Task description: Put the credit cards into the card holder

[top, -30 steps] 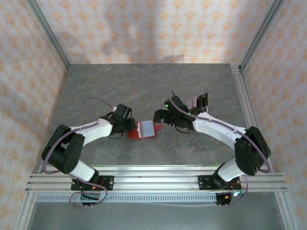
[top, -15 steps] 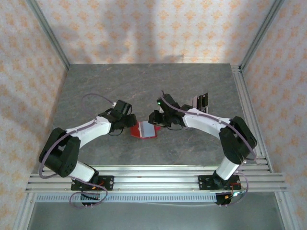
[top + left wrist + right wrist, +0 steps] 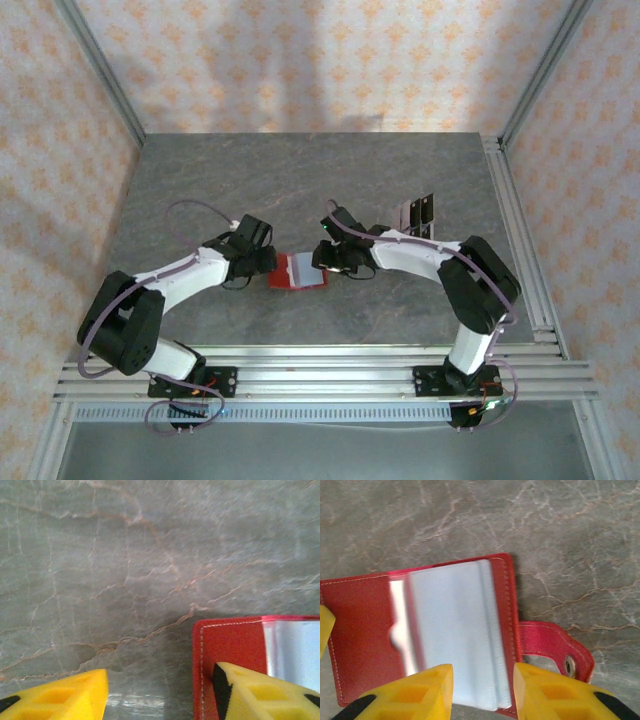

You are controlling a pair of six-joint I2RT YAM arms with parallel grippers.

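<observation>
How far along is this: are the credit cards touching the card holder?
Apart. The top external view shows the credit cards well to the right of the card holder, with a stretch of table between them.

The card holder (image 3: 298, 270) is a small red folding wallet, lying open and flat on the grey marbled worktop (image 3: 250, 180), about the middle from left to right. White stitching runs along its red edge (image 3: 227, 645). A stack of pale, glossy sleeves (image 3: 452, 635) covers the right part of the open face. A red snap tab (image 3: 552, 642) with a metal stud sticks out from the right edge. The credit cards (image 3: 417, 212), dark and shiny, sit together well apart from it, towards the worktop's right edge.
</observation>
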